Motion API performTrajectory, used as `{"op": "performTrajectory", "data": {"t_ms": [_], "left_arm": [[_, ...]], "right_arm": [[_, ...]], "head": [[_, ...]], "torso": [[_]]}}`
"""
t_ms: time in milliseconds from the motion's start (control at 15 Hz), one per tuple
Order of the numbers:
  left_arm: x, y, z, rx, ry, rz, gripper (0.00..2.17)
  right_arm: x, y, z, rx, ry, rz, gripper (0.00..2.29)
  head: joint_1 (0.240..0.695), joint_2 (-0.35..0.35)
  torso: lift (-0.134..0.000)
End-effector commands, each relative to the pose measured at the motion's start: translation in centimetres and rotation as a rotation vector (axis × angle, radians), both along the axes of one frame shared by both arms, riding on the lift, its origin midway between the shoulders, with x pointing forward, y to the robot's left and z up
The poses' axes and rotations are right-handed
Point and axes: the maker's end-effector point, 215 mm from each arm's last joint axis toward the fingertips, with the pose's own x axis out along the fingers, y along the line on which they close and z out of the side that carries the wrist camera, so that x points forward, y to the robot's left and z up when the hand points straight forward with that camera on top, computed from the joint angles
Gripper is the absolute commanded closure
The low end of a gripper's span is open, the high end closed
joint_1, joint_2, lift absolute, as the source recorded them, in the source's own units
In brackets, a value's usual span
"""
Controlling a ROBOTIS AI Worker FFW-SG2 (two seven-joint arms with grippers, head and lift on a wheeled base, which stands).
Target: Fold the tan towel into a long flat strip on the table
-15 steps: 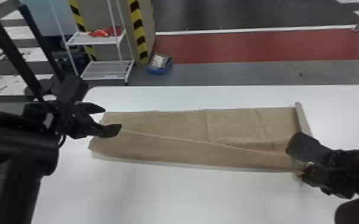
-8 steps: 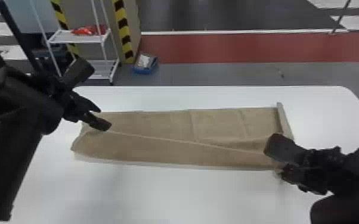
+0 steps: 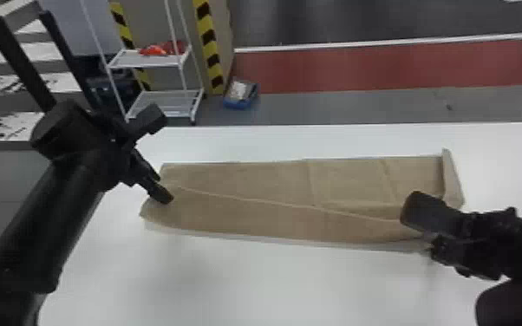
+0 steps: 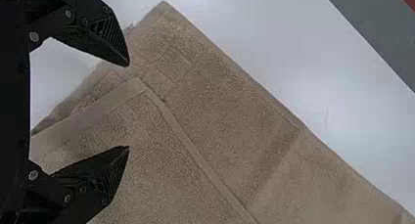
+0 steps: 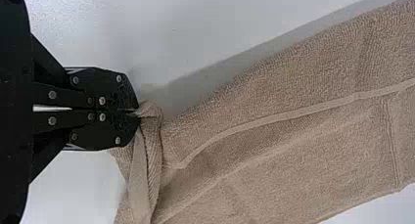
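A tan towel (image 3: 264, 182) lies folded lengthwise across a white table (image 3: 273, 286), a hem running aslant along its top layer and a narrow flap (image 3: 453, 177) edging its right end. Over the left end, the left gripper (image 3: 161, 157) has its fingers spread; whether they touch the cloth, one cannot tell. At the near right corner, the right gripper (image 3: 430, 234) blocks the head camera's look at the cloth in its grasp. The right wrist view fills that in: fingers pressed together, pinching a bunched bit of towel edge. The left wrist view details what the left arm partly covers from above: stitched bands and a hem corner lying between and just beyond the fingertips. Beyond the table stand a white rack (image 3: 151, 63) holding red items (image 3: 160, 48), a yellow-and-black striped post (image 3: 208, 43) and, on the floor, a blue container (image 3: 239, 104).
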Motion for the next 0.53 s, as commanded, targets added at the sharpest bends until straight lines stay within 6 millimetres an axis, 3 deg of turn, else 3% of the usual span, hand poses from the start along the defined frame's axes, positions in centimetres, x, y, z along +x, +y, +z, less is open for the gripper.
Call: {"op": "performTrajectory", "data": {"t_ms": [0,133,267,467], "left_arm": [[0.17,0.20,-0.60,0.008,-0.012,0.012,0.33],[0.05,0.00,-0.87,0.000,-0.010,0.013,0.34],[-0.13,-0.14,-1.05,-0.004,-0.005,0.008,0.63],[-0.60,-0.60,-1.41,-0.019,0.008,-0.008,0.83]], "right_arm": [[-0.88,-0.20,-1.68,-0.011,0.049,0.002,1.41],[-0.99,-0.23,-1.77,-0.014,0.052,0.003,1.41],[-1.11,-0.26,-1.98,-0.017,0.057,0.005,1.41],[-1.15,-0.13,-2.02,-0.017,0.058,0.008,1.41]], "head": [[0.695,0.165],[0.695,0.172],[0.695,0.171],[0.695,0.169]], "torso": [[-0.123],[-0.123],[-0.123],[-0.123]]}}
